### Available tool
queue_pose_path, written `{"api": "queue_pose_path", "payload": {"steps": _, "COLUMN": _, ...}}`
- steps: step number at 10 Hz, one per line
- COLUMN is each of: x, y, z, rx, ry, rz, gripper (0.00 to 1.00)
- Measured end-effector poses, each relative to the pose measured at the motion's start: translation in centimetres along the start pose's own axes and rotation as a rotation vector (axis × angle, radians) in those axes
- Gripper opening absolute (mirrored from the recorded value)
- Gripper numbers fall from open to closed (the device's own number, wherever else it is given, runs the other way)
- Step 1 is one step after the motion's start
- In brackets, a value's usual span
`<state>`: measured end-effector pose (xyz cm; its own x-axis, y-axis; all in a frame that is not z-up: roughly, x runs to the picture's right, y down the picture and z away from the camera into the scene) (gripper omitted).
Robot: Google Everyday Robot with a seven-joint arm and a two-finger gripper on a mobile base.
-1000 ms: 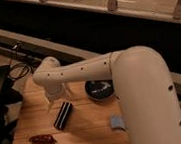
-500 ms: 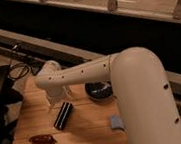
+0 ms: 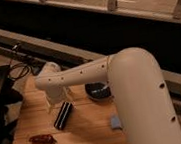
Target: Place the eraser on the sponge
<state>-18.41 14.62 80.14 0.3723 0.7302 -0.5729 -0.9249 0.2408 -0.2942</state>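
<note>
The eraser (image 3: pixel 63 115), a black oblong block with pale stripes, lies slanted on the wooden table (image 3: pixel 88 137). My gripper (image 3: pixel 58 100) hangs at the end of the white arm, just above and behind the eraser's far end. To the right, the blue-grey sponge (image 3: pixel 114 122) lies flat on the table, its right side hidden by the arm's thick white body.
A round black bowl (image 3: pixel 98 91) stands behind the sponge, right of the gripper. A dark red wrinkled thing (image 3: pixel 42 139) lies near the table's front left. Black equipment and cables (image 3: pixel 5 83) crowd the left edge. A dark ledge and railing run behind.
The arm's wrist has sunk slightly toward the eraser. The eraser, sponge and bowl have not moved.
</note>
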Motion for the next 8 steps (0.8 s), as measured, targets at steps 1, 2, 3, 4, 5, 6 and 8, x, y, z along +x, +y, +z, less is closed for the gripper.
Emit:
{"api": "queue_pose_path", "payload": {"steps": 1, "x": 0.1, "y": -0.2, "z": 0.6, "rx": 0.003, "ry": 0.010, "rz": 0.013, "gripper": 0.80}}
{"api": "queue_pose_path", "payload": {"steps": 2, "x": 0.1, "y": -0.3, "z": 1.2, "rx": 0.005, "ry": 0.020, "rz": 0.024, "gripper": 0.80}}
{"api": "queue_pose_path", "payload": {"steps": 3, "x": 0.2, "y": -0.5, "z": 1.7, "rx": 0.005, "ry": 0.030, "rz": 0.036, "gripper": 0.80}}
{"api": "queue_pose_path", "payload": {"steps": 4, "x": 0.2, "y": -0.6, "z": 2.1, "rx": 0.004, "ry": 0.038, "rz": 0.043, "gripper": 0.80}}
{"api": "queue_pose_path", "payload": {"steps": 5, "x": 0.3, "y": -0.7, "z": 2.6, "rx": 0.002, "ry": 0.050, "rz": 0.051, "gripper": 0.80}}
{"api": "queue_pose_path", "payload": {"steps": 6, "x": 0.4, "y": -0.8, "z": 3.3, "rx": -0.001, "ry": 0.068, "rz": 0.059, "gripper": 0.80}}
{"api": "queue_pose_path", "payload": {"steps": 8, "x": 0.6, "y": -1.1, "z": 5.3, "rx": -0.010, "ry": 0.113, "rz": 0.071, "gripper": 0.80}}
